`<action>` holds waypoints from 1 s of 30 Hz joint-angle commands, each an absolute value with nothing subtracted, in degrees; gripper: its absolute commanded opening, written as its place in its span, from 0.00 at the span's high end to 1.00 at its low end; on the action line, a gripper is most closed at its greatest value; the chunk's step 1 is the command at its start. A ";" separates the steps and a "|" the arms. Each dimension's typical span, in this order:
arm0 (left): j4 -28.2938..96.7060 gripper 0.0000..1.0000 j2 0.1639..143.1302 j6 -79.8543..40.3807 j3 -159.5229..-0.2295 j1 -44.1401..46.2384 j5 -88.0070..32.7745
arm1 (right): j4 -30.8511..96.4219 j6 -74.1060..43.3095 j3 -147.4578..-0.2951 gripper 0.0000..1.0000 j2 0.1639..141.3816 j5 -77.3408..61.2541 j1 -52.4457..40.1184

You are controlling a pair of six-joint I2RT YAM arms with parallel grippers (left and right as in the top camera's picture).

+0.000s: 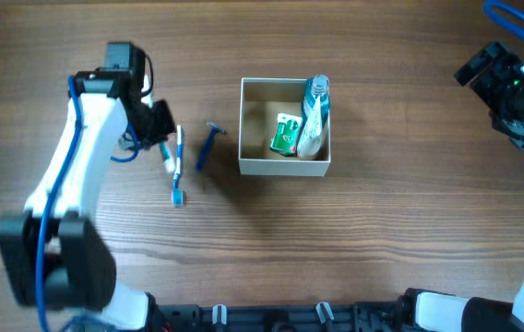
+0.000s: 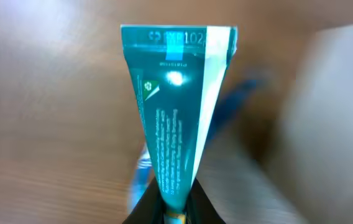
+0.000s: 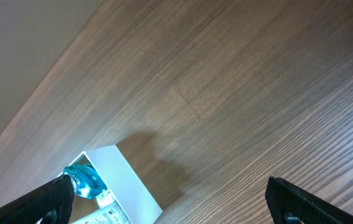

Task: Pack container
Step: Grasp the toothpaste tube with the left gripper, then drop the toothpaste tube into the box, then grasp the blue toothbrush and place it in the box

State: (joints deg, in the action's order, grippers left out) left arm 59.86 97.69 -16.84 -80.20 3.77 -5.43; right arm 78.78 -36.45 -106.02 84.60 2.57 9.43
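Left hand (image 1: pixel 163 140): I see it closed on the lower end of a teal tube (image 2: pixel 176 112), left of the box.
Right hand (image 3: pixel 171 202): fingers wide apart, nothing between them, over the desk (image 1: pixel 382 240).
Box (image 1: pixel 285 167): on the desk between both arms; a teal bottle (image 1: pixel 315 101) and a green packet (image 1: pixel 286 135) are inside.
Razor (image 1: pixel 208 143): lying just left of the box.

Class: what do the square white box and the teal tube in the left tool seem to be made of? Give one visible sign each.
The square white box: likely cardboard, matte; thin walls, tan-brown inside. The teal squeeze tube: probably plastic or laminate, glossy; bright glare spot, flat crimped end with stamped code.
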 commanded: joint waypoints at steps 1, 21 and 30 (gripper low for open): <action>51.31 0.91 89.54 -16.93 -81.84 14.31 -11.84 | 78.63 -37.56 -106.06 0.00 85.08 2.50 9.63; 58.28 0.26 90.41 -19.64 -80.40 12.95 8.19 | 78.65 -37.56 -106.06 0.00 85.08 2.50 9.63; 53.34 0.37 112.81 -4.86 -75.61 4.97 -4.05 | 78.63 -37.54 -106.06 0.00 85.08 2.50 9.63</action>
